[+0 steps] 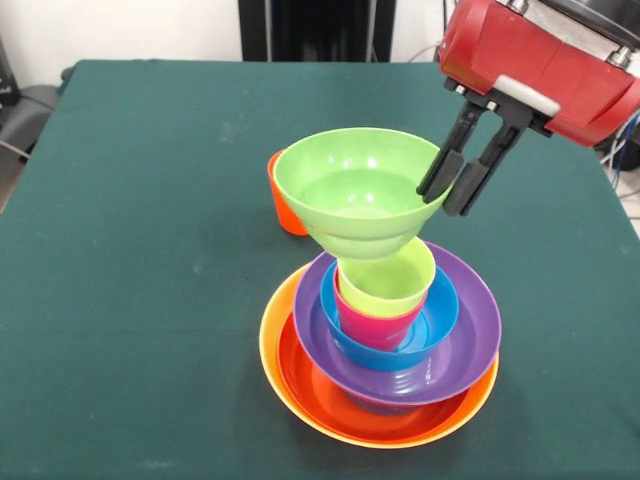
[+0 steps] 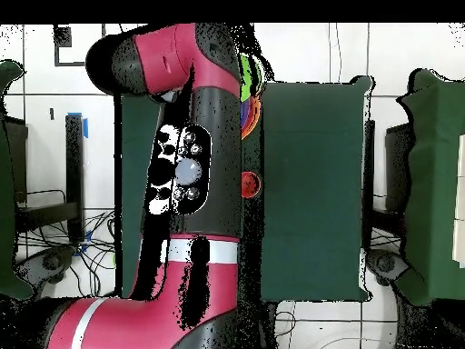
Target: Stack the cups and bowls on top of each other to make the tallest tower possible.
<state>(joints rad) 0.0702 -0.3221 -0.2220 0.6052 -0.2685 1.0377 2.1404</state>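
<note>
Tower [image 1: 385,340] sits near the table's [image 1: 130,300] front edge: yellow-orange bowl [image 1: 272,350] as base, then red-orange, purple [image 1: 470,330], blue [image 1: 440,320], pinkish-red cup, lime cup [image 1: 390,280]. Green bowl [image 1: 350,190] held above, tilted (rim pinched between the gripper's [image 1: 451,182] black fingers). Orange cup [image 1: 283,200] just behind. Overhead: arm [image 2: 182,173] hides most.

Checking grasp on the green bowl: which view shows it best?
Front view. The green bowl shows whole, tilted above the tower, its right rim between the pincer fingers. In the overhead view the arm covers nearly all of it; only a green sliver of the bowl peeks out beside it.
</note>
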